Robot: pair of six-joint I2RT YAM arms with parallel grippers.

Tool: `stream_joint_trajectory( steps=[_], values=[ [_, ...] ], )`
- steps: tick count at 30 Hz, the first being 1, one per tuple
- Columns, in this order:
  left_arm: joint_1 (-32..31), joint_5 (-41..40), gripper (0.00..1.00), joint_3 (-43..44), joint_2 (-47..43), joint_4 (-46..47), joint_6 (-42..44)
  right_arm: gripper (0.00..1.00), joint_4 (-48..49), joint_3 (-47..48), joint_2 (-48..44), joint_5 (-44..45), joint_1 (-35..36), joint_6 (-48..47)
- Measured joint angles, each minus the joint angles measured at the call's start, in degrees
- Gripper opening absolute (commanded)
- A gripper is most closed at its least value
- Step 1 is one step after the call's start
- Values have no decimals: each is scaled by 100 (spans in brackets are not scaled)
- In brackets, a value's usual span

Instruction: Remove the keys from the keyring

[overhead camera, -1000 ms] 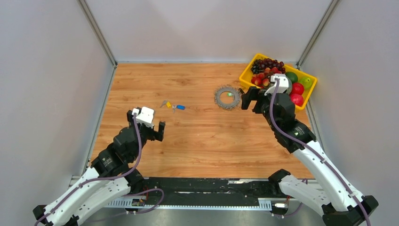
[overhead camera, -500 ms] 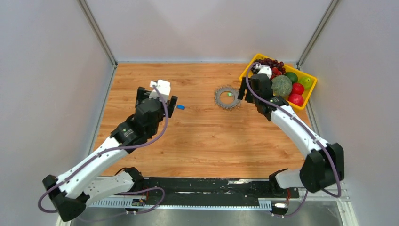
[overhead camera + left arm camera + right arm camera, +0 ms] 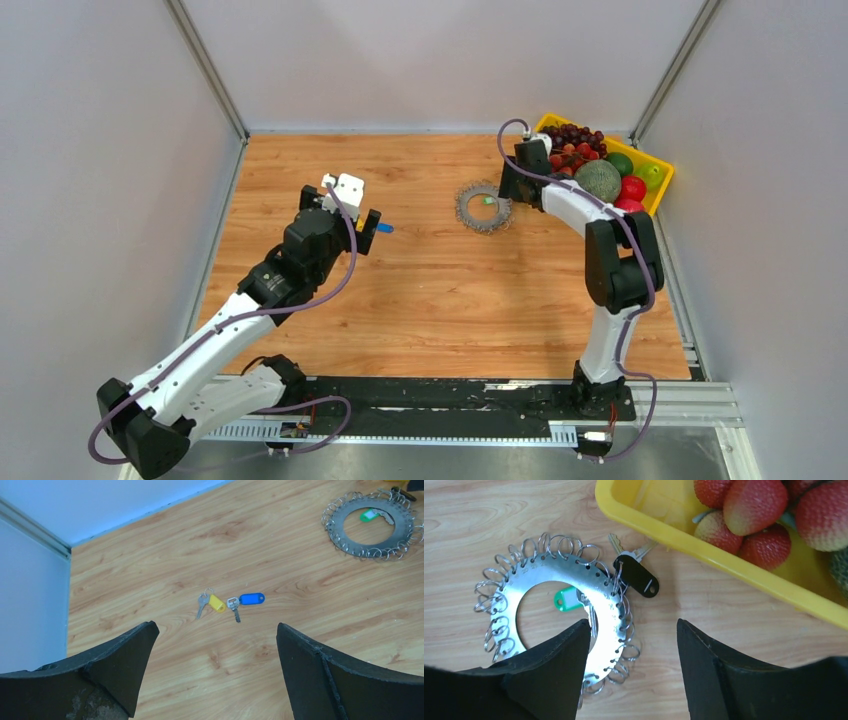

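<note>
Keyring (image 3: 544, 570): flat on the counter (image 3: 430, 300) at the far right, just beside the yellow basket (image 3: 704, 550); a perforated metal disc fringed all round with small split rings.
Keys on it: black fob (image 3: 636, 576) with a couple of silver keys at the disc's 2 o'clock edge, reaching toward the basket wall; green-tagged key (image 3: 565, 600) inside the central hole.
Loose keys: yellow-tagged key (image 3: 210, 601) and blue-tagged key (image 3: 246, 600) side by side on bare wood, well apart from the disc.
Right gripper (image 3: 633, 630): jaws wide, nothing held; directly above the disc's right rim.
Left gripper (image 3: 215, 630): jaws wide, nothing held; above the two loose keys, which sit at 12 o'clock from the gap.
Deciding relation: fob at 12 o'clock from the right jaw gap, near; long axis running 10 to 4 o'clock, oblique to the jaw line; disc centre at 10 o'clock.
Nearer arm: right by far; from the left jaws the disc lies at 2 o'clock, well apart.
Likely step: reaching for the fob bunch, with the basket wall close behind it as the probable hazard.
</note>
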Motion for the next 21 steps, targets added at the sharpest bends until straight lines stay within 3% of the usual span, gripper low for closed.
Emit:
stream_joint_trajectory(
  steps=[12, 15, 19, 21],
  values=[
    [162, 391, 100, -76, 4, 138, 46, 61, 118, 883, 1207, -39, -114, -133],
    [192, 452, 100, -103, 4, 157, 48, 42, 129, 914, 1388, -48, -140, -98],
    [223, 509, 100, -105, 0, 160, 48, 4, 186, 946, 1436, -175, -144, -33],
    [227, 555, 100, -105, 0, 160, 50, 0, 214, 951, 1410, -256, -144, -61]
  ],
)
